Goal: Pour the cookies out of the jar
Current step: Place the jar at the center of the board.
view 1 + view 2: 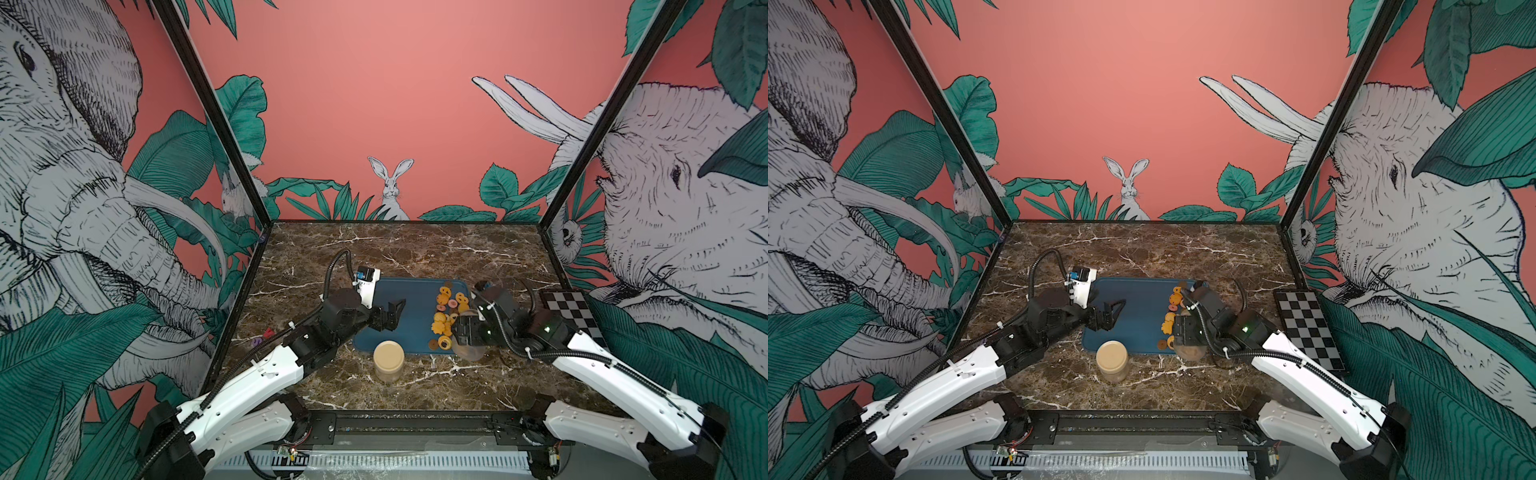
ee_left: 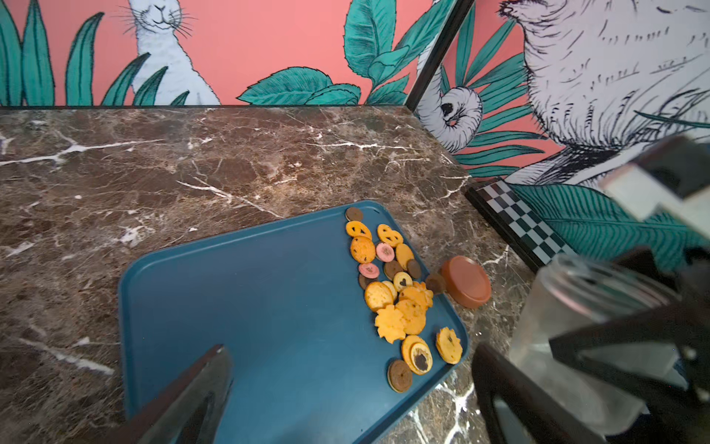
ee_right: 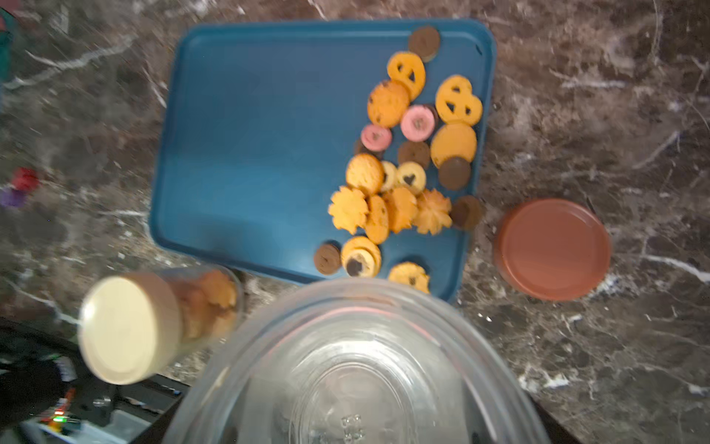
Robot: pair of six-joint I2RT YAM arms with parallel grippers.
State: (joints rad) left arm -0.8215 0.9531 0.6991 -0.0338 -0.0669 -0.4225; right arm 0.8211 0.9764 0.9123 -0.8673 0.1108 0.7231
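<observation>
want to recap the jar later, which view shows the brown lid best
The right wrist view: the lid lies whole and unblocked on the table beside the tray, slightly blurred. The left wrist view shows it smaller but sharper. In both top views the right arm hides it.

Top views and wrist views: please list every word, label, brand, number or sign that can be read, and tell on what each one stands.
No text can be read in any view.
Base of the clear jar: raised marks, too blurred to read.
The blue sticker on the left wrist camera: too small to read.
On the cookies, the tray and the brown lid: no writing shows.
</observation>
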